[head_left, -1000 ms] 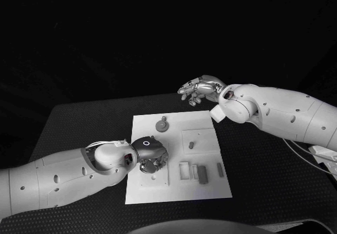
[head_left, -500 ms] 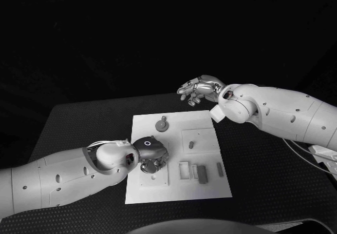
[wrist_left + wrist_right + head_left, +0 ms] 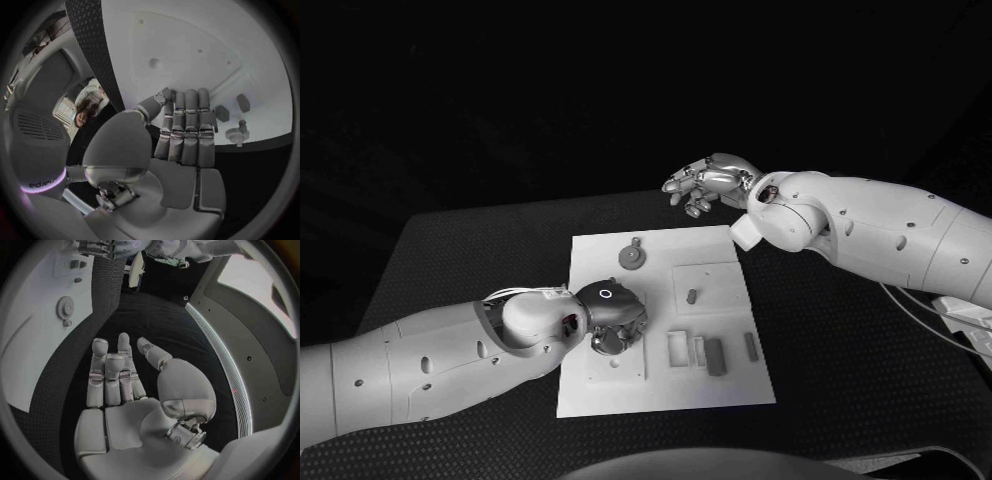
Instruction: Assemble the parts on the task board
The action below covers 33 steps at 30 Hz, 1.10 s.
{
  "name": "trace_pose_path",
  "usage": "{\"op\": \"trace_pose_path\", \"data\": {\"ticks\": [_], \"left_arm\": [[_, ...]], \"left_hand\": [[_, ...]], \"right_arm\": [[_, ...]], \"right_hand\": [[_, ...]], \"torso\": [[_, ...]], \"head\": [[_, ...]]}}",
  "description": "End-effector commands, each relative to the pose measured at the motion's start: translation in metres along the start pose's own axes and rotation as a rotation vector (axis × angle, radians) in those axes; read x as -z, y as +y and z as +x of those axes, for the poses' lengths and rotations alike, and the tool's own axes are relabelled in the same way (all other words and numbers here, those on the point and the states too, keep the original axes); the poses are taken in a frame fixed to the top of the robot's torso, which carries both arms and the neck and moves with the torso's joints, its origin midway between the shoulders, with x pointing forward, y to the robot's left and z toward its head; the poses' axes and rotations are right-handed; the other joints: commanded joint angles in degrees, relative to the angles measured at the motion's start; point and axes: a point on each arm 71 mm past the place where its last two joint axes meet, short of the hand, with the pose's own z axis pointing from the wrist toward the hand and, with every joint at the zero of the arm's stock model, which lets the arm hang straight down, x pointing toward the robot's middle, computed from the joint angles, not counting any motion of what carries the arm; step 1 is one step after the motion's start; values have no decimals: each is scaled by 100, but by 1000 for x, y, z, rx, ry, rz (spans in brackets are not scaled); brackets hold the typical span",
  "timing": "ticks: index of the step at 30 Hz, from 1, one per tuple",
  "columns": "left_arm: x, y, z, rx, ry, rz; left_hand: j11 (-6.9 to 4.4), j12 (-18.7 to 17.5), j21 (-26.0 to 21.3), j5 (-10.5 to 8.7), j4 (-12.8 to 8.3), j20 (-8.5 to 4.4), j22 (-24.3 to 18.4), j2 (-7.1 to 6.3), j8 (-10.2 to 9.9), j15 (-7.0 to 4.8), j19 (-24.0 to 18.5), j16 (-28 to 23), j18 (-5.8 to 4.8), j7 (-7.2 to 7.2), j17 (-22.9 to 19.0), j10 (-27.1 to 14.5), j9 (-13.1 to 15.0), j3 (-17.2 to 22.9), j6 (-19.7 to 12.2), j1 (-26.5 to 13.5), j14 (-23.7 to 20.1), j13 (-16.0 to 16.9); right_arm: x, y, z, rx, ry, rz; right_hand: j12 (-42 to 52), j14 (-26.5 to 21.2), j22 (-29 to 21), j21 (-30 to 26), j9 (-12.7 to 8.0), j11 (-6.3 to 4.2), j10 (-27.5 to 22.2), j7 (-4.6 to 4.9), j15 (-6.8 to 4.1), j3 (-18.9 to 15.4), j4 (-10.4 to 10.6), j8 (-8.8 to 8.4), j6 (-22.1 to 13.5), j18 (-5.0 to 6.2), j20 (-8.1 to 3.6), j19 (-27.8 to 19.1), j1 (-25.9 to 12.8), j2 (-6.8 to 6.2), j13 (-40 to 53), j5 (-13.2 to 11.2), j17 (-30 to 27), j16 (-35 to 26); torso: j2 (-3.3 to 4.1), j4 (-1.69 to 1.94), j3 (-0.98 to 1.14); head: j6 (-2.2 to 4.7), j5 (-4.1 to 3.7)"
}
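1. Task board (image 3: 668, 400), head view: mid-table, parts lying on it. Left hand (image 3: 610, 322) hovers over its left side, barely shifted since a second ago; no part seated yet.
2. Left wrist view: fingers (image 3: 187, 125) together, bent, holding nothing.
3. Right wrist view: right hand (image 3: 119, 390) empty, fingers extended, off the board, beyond its far edge.

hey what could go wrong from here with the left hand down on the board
1. The left hand sits low over the task board and hides what lies under it from the head camera, so a misaligned part could go unnoticed.
2. Loose parts lie just beside that hand; a sideways move might knock them.
3. The right hand hangs beyond the board's far edge, empty, too far off to steady anything.
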Motion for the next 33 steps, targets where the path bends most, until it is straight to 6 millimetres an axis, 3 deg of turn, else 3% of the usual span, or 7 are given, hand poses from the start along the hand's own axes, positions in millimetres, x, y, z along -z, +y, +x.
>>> {"op": "trace_pose_path", "data": {"ticks": [1, 5, 11, 17, 33], "left_arm": [[0, 0, 3, 17, -3, -2], [1, 1, 2, 32, -13, 2], [2, 2, 1, 46, -34, 3], [2, 3, 1, 47, -42, 0], [4, 5, -1, 45, -82, -8]], "left_hand": [[32, -24, 4, 19, 3, 16, 7, -10, -32, 25, -44, -52, 20, 39, 8, -34, -4, 47, -36, 14, -41, -12], [53, -23, -10, 18, 0, 31, 14, -88, -100, 42, -81, -83, 19, 88, 14, -85, -23, 38, -150, 5, -73, -24], [64, -16, -14, 18, 1, 46, 34, -319, -298, 56, -107, -107, 22, 231, 43, -104, -99, -21, -498, -6, -95, -25], [80, -10, -18, 18, 10, 60, 51, -485, -415, 69, -129, -124, 23, 233, 71, -129, -148, -138, -724, -111, -114, -26], [51, 19, 10, 19, 10, 46, 96, -622, -497, 46, -93, -106, 46, 236, 158, -74, -185, -328, -938, -186, -73, 5]], "right_arm": [[0, 1, 2, 2, 21, -13], [0, 1, 1, 2, 22, -13], [1, 1, 1, 2, 21, -11], [1, 0, -1, 1, 17, -9], [2, -2, -4, 4, 6, -1]], "right_hand": [[-34, 20, 109, 23, -9, 11, 32, 2, -9, -27, -9, -33, 51, 87, -38, 2, -4, 56, -9, 18, 8, -23], [-34, 20, 109, 23, -10, 11, 33, 2, -9, -28, -9, -33, 52, 87, -38, 1, -4, 56, -9, 18, 8, -24], [-36, 19, 109, 23, -10, 11, 34, 2, -9, -29, -9, -34, 52, 87, -37, 0, -5, 56, -10, 17, 8, -24], [-37, 19, 109, 22, -11, 11, 34, 2, -9, -31, -9, -34, 52, 87, -37, -1, -6, 53, -10, 17, 8, -24], [-42, 19, 110, 22, -13, 12, 34, 3, -9, -34, -11, -38, 50, 87, -36, -3, -2, 48, -12, 17, 8, -24]], "torso": [[2, 1, -2], [-1, 4, 1], [-1, 1, 0], [1, 3, 0], [2, 0, -1]], "head": [[-2, -5], [-1, -7], [1, -8], [1, -8], [3, -12]]}}
